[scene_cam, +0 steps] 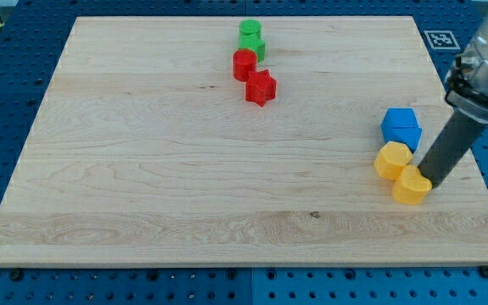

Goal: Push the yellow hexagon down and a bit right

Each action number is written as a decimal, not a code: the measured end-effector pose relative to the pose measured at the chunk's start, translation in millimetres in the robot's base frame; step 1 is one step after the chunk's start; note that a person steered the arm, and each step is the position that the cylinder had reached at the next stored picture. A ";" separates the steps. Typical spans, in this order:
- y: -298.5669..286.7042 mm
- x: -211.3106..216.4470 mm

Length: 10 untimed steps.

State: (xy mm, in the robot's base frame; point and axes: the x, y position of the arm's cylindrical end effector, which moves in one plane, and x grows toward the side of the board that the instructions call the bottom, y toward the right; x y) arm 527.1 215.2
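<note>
The yellow hexagon point(392, 159) lies near the board's right edge, just below a blue block point(401, 127). A second yellow block point(412, 185), heart-like in shape, touches the hexagon's lower right side. My tip point(431, 178) is at the upper right side of that second yellow block and seems to touch it. It stands to the right of the hexagon and a little below it, apart from it. The dark rod rises to the view's upper right.
Two green blocks point(251, 39) sit together at the view's top centre. A red round block point(244, 63) and a red star point(261, 86) lie just below them. The wooden board's point(142, 169) right edge is close to the tip.
</note>
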 end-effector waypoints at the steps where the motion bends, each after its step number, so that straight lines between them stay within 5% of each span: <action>1: -13.3 0.0; 3: 37.7 27.5; 5: -50.7 59.7; 7: -121.5 5.0; 10: -98.1 -63.4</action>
State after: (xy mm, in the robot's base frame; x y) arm 463.7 117.1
